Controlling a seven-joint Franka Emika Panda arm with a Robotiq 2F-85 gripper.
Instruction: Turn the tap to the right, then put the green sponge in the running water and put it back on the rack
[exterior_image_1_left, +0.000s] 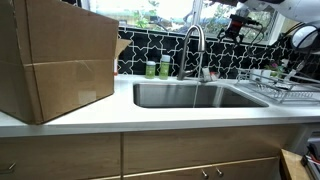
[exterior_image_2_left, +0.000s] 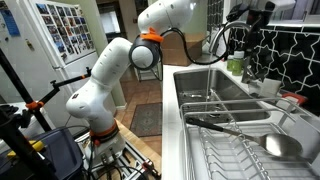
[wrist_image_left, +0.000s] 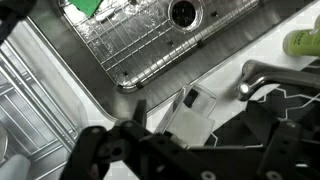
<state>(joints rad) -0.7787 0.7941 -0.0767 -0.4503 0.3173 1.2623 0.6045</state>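
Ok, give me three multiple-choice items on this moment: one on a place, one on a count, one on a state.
1. Where does the cardboard box stand?
A on the counter beside the sink; B inside the sink; C on the floor.
2. How many small green containers stand by the tap?
A one; B two; C four.
3. The tool is:
A shut on a cup; B shut on a spoon; C open and empty.

Answers:
1 A, the box rests on the white worktop next to the basin.
2 B, a pair shows beside the spout in an exterior view.
3 C, the wrist view shows its jaws apart with nothing between them.
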